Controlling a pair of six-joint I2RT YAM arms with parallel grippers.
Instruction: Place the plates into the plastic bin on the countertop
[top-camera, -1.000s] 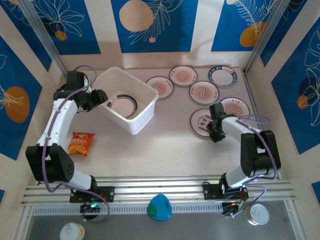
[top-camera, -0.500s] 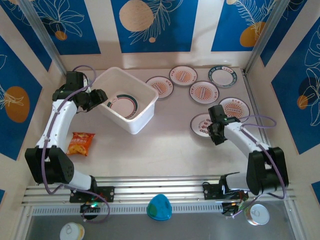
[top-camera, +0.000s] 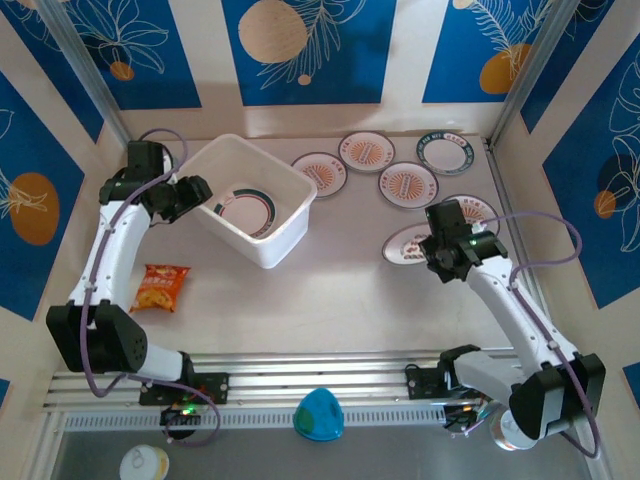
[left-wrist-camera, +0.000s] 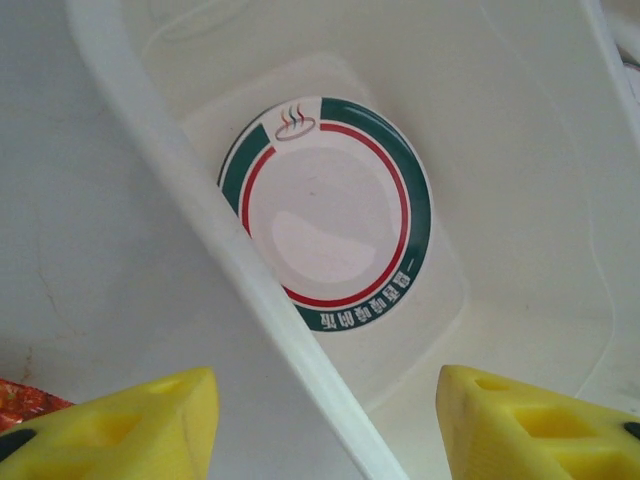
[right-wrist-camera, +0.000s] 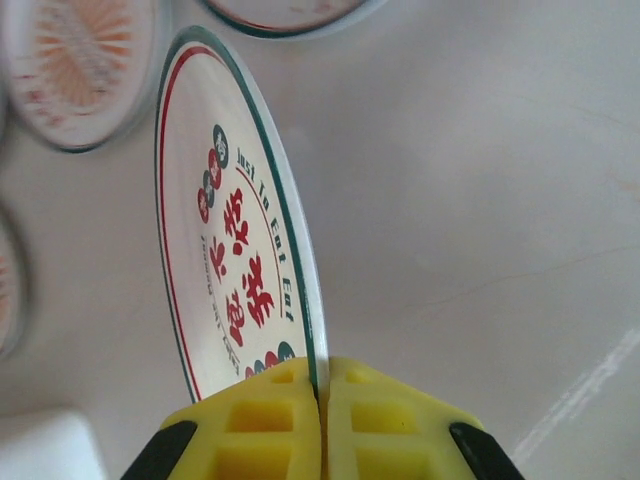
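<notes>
The plastic bin (top-camera: 290, 238) stands at the back left of the countertop (top-camera: 330, 300) with one green-rimmed plate (top-camera: 245, 210) flat on its bottom. My left gripper (top-camera: 195, 192) hovers open over the bin's left rim (left-wrist-camera: 250, 280), one finger on each side of it, looking down at that plate (left-wrist-camera: 325, 210). My right gripper (top-camera: 437, 245) is shut on the rim of a plate with red characters (top-camera: 408, 243), which is tilted up off the counter. In the right wrist view, that plate (right-wrist-camera: 230, 260) stands edge-on in the gripper (right-wrist-camera: 322, 385). Several more plates (top-camera: 408, 185) lie at the back right.
An orange snack packet (top-camera: 162, 285) lies on the counter near the left arm. A teal object (top-camera: 319, 415) sits on the front rail, with a can on either side of it. Patterned walls close in on both sides and the back.
The right gripper closed on the plate's rim and the arm rose, tipping the plate up from flat. The left gripper opened a little and stayed over the bin's rim.
</notes>
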